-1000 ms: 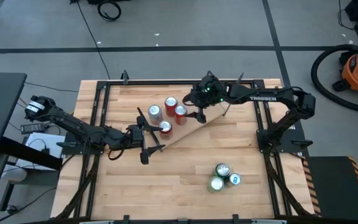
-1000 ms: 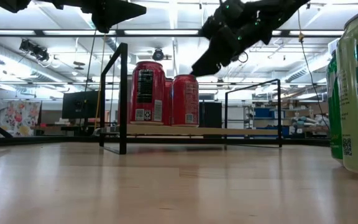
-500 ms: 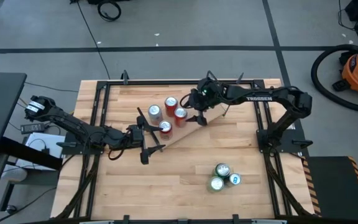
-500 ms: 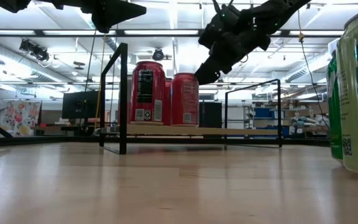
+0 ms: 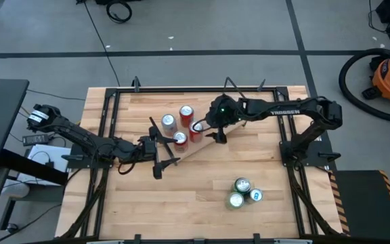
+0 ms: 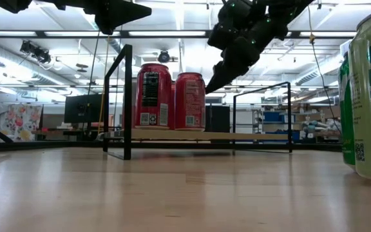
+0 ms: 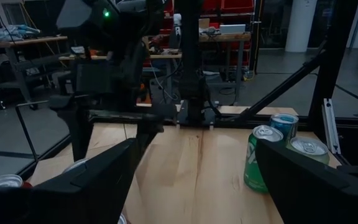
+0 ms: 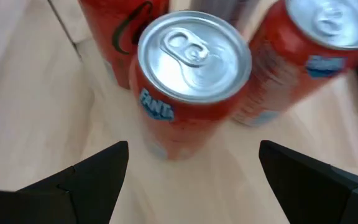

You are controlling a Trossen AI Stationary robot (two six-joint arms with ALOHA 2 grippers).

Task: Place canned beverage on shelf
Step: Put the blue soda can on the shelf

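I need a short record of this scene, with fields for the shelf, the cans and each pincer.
shelf: light-wood plank with black rod end frames, standing on the table
cans on shelf: three red cans and a silver-grey one, upright
cans off shelf: two green cans and a blue one, grouped on the table
right pincer: open, above the Fanta can, not holding it
left pincer: open, empty, beside the shelf

We see a grey concrete floor [image 5: 202, 27] crossed by dark lines, an orange shop vacuum [image 5: 389, 74] off the table's right edge, black cable loops [image 5: 118, 9] beyond its far edge, and long ceiling lights [image 6: 172, 40] over distant workbenches [image 7: 23, 43]
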